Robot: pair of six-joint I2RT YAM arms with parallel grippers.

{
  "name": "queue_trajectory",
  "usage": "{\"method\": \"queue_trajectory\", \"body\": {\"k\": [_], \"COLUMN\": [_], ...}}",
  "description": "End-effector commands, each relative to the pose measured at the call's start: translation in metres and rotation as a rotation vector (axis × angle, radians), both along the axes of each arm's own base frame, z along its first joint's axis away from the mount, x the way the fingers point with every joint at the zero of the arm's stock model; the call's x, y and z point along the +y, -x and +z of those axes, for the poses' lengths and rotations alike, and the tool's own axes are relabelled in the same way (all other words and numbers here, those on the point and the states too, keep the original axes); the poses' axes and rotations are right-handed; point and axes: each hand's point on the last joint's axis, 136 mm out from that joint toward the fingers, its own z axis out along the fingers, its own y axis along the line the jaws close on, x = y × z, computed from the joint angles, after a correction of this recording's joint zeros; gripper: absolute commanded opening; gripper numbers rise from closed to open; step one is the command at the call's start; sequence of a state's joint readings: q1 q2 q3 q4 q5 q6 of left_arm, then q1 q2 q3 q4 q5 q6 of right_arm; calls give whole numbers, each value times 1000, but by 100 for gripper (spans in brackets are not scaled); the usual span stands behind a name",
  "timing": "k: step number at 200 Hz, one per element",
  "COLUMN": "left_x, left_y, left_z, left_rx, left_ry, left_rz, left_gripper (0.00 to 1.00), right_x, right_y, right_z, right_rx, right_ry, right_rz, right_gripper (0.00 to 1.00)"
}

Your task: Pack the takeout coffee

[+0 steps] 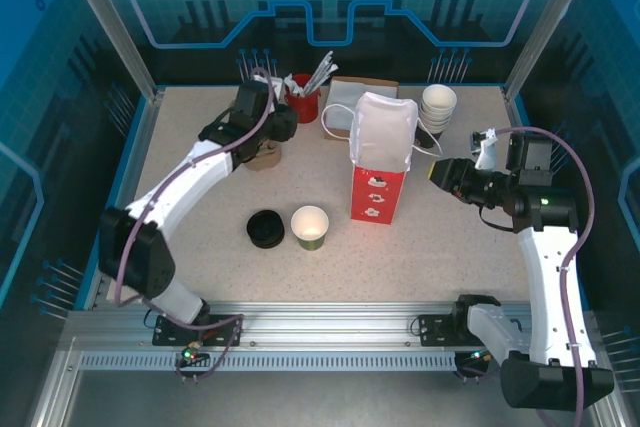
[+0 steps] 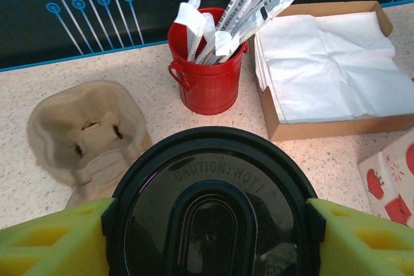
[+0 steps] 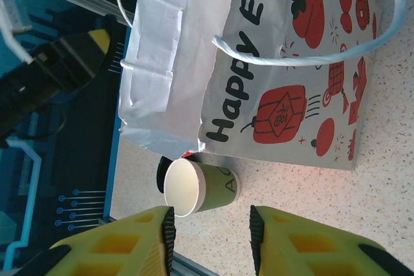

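Observation:
The takeout coffee cup (image 1: pixel 310 227), olive-green outside and white inside, stands open-topped at the table's middle front. In the right wrist view the cup (image 3: pixel 200 187) lies beyond the finger gap, below the paper bag (image 3: pixel 272 63). My left gripper (image 2: pixel 210 227) is shut on a round black lid (image 2: pixel 210 192) marked "CAUTION: HOT!", its yellow fingers pressing both rims. From above, the left gripper (image 1: pixel 272 127) hovers at the back left over a pulp cup holder (image 1: pixel 263 155). My right gripper (image 1: pixel 436 173) stands open and empty to the right of the bag (image 1: pixel 380 162).
A black stack of lids (image 1: pixel 266 228) sits just left of the cup. At the back are a red bucket of wrapped straws (image 1: pixel 303 102), a cardboard box of napkins (image 1: pixel 360 95) and stacked white cups (image 1: pixel 438 107). The pulp holder (image 2: pixel 84 130) lies left of the bucket (image 2: pixel 207 79).

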State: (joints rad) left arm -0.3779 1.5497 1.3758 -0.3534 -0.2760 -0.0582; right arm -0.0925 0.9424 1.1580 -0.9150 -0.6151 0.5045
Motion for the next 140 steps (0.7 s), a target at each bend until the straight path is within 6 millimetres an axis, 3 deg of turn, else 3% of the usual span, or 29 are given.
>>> {"method": "queue_trajectory", "body": {"k": [1,26,77,109,140], "left_x": [11,4,-41,-62,-78], "left_y": [32,72,150,179,193], "left_z": [8,7,-13,-37,-58], "left_rx": [-2,-4,-9,6,3], "left_ry": [14,35,88,93,84], "left_rz": [18,-32,-224,-321,-395], "left_gripper": [70,70,70,70,70], "right_x": [2,5,21,36,50], "right_y": [4,6,18,27,35], "right_z": [8,10,6,-5,-17], "right_rx": [-17,-19,0,29,51], "right_ry": [-34,-41,-73,-71,-83], "right_rz": [7,12,58,102,139], "right_gripper": [39,40,40,40,40]}}
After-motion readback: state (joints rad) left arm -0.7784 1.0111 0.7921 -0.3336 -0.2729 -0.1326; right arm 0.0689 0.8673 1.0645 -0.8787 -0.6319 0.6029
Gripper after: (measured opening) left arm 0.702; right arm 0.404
